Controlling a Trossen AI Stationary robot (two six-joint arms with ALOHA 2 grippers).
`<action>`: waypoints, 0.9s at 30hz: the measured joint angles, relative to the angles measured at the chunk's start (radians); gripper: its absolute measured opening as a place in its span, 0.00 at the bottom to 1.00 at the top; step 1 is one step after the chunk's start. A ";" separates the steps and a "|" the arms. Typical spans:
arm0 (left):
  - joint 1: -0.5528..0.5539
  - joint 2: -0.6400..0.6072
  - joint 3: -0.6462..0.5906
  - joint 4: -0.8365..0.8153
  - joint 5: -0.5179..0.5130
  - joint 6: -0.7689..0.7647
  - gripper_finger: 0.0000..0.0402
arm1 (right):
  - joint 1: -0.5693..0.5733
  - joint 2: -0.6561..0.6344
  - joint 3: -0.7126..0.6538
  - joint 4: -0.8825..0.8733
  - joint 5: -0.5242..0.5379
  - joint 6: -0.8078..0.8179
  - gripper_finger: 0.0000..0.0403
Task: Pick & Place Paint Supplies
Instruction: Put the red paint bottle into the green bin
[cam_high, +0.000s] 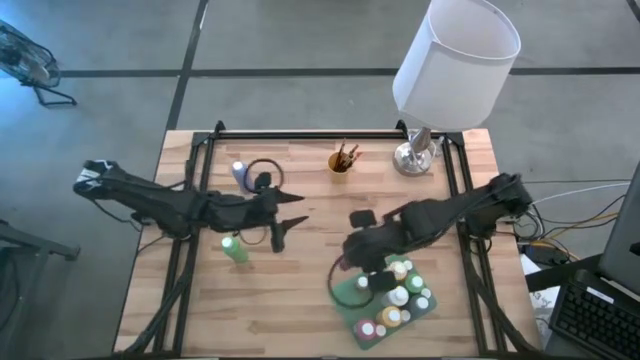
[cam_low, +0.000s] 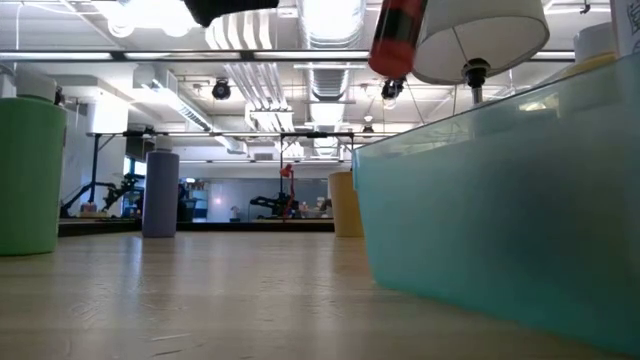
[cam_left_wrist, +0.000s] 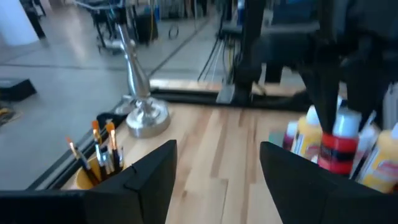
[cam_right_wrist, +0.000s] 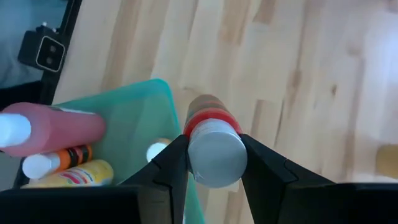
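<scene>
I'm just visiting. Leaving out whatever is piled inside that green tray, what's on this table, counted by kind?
Paint bottles standing loose: 2, the green bottle and the purple bottle
Paint bottles held up: 1, the red bottle in the right gripper
Cup of brushes: 1
Lamp: 1
Tray: 1
Total: 6
</scene>
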 joint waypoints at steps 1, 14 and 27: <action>0.000 -0.018 -0.037 0.049 0.000 -0.006 0.58 | 0.004 0.031 0.037 -0.025 -0.003 0.007 0.28; 0.001 -0.095 -0.340 0.453 0.001 0.010 0.58 | 0.071 0.309 0.367 -0.218 -0.022 0.161 0.28; 0.001 -0.095 -0.349 0.479 0.002 0.020 0.58 | 0.106 0.337 0.298 -0.216 -0.011 0.314 0.28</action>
